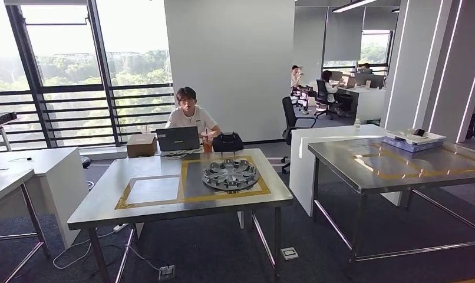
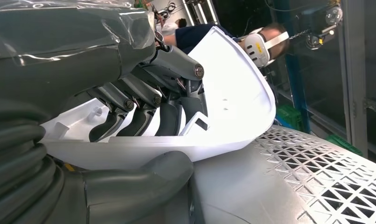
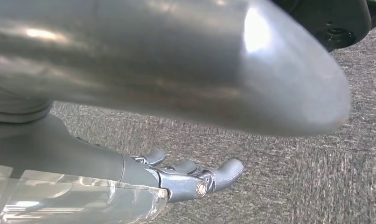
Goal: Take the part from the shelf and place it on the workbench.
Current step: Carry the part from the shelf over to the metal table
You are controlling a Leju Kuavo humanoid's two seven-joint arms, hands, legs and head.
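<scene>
In the left wrist view my left hand [image 2: 149, 112] grips a white curved plastic part [image 2: 233, 93]. Its dark fingers [image 2: 170, 116] hook over the part's inner face and the thick thumb [image 2: 144, 175] presses from the other side. My right hand [image 3: 186, 179] hangs over grey carpet with its fingers stretched out and nothing in them. Ahead in the head view stands a workbench [image 1: 164, 209] marked with yellow tape rectangles.
A silver wheel cover [image 1: 230, 174] lies in the bench's right taped square. A person [image 1: 188, 112] sits behind the bench at a laptop [image 1: 177, 139]. A steel table [image 1: 394, 171] with a tray [image 1: 413, 140] stands right, white desks [image 1: 40, 165] left.
</scene>
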